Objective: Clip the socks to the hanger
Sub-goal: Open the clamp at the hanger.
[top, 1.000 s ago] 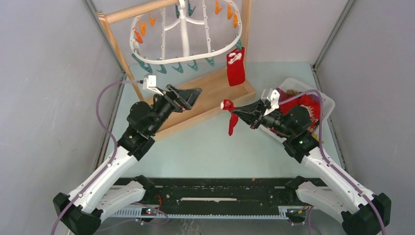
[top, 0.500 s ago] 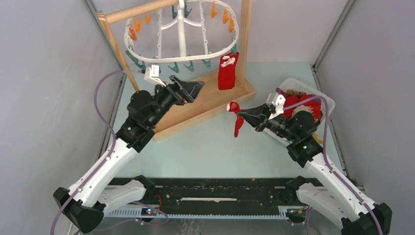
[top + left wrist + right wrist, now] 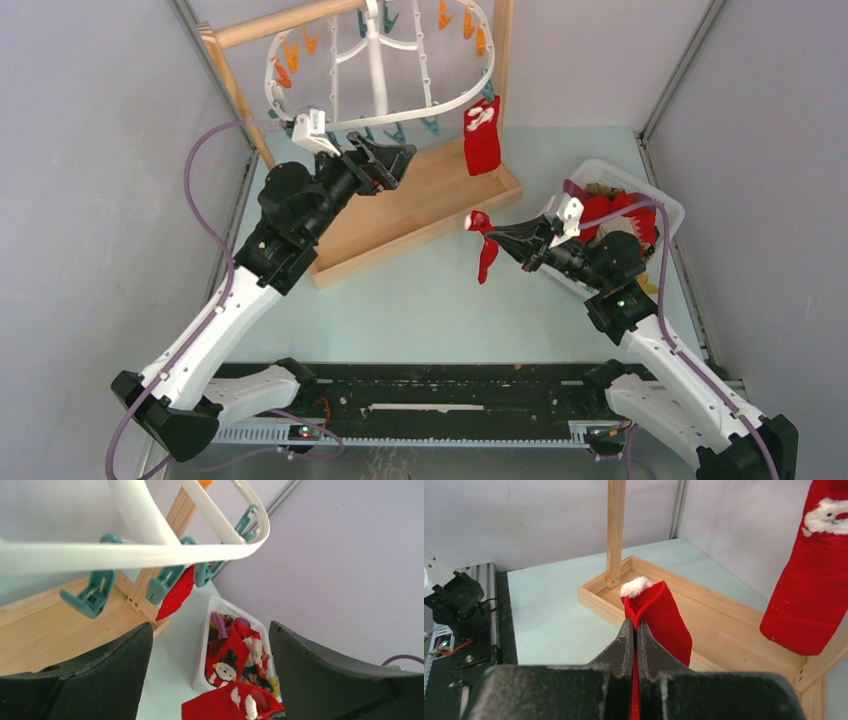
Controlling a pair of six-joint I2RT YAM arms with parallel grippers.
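Here, right tool [image 3: 492,229]: clenched on a white-cuffed red sock [image 3: 486,262] dangling over the tabletop [image 3: 420,300].
Basket [image 3: 610,165]: more socks wait inside.
Left tool [image 3: 400,162]: released, empty, just under the teal clothespins [image 3: 432,126].
Hanger [image 3: 452,103]: one red Santa sock [image 3: 482,140] clipped at its right rim.
Progress: one up; the held sock and the basketful apparently remain.
Change: the left arm has risen toward the rim and the hanger has swung back right; the right tool has barely shifted.

Pale mint-green flat table top [image 3: 420,310], boxed in by grey walls. Bears at the far middle a light wooden stand's shallow tray base [image 3: 440,205], set askew. Holds, well apart to the right and near the wall, a white plastic basket [image 3: 625,172] heaped with red fabric socks [image 3: 622,208]. Edged along the near side by a black metal rail [image 3: 450,385].
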